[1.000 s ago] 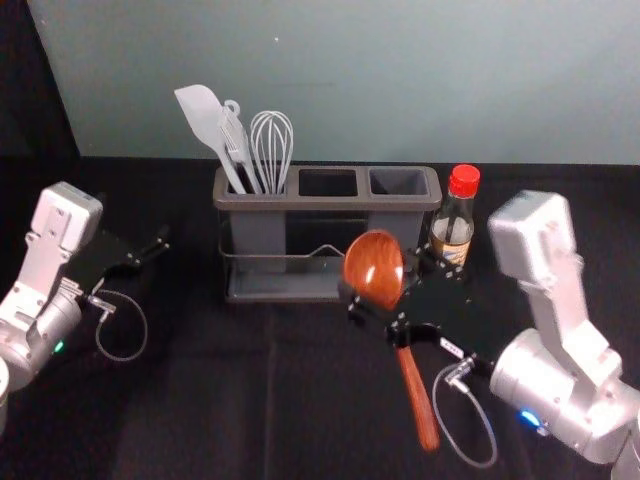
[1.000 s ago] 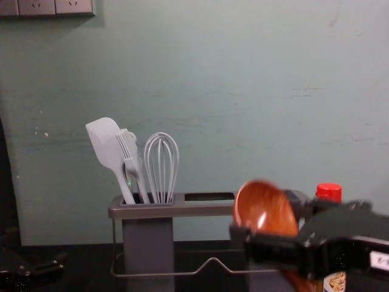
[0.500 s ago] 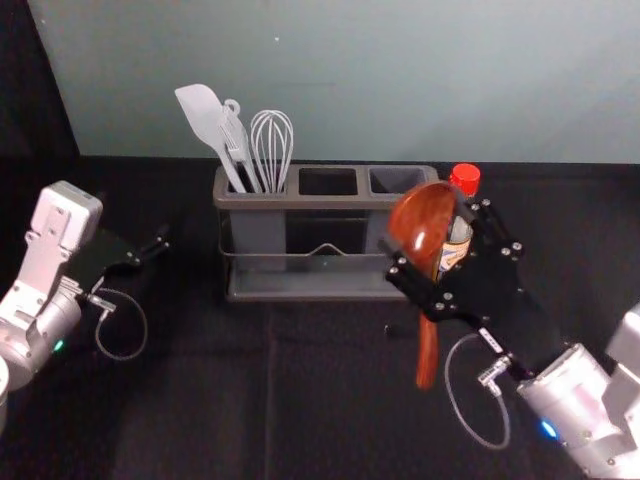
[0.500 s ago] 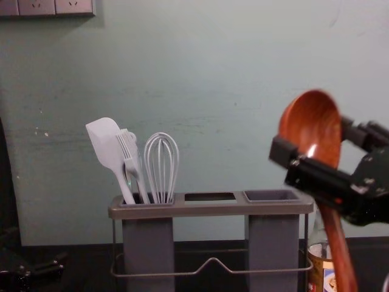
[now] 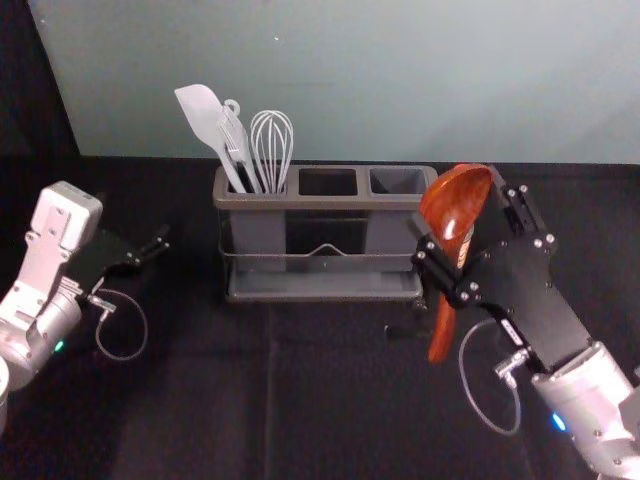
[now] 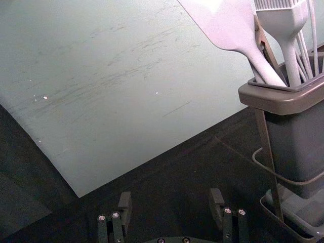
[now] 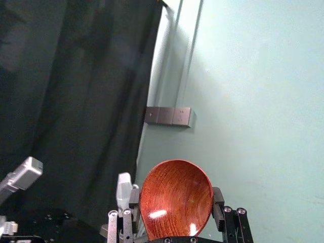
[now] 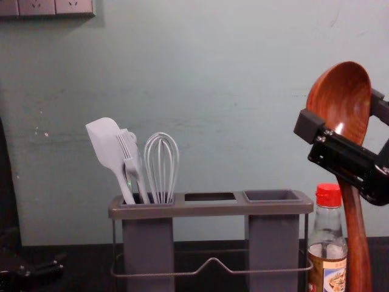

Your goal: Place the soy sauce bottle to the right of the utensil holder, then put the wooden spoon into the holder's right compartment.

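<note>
Farther up and right than before, the wooden spoon sits clamped, bowl up, in my right gripper. Soy sauce bottle stands right of the utensil holder on black surface, before a greenish wall. Left gripper idles left, fingers apart.

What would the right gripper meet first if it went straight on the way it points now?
Probably the wall: the right gripper, holding the spoon, sits higher than the holder, though depth is unclear.
</note>
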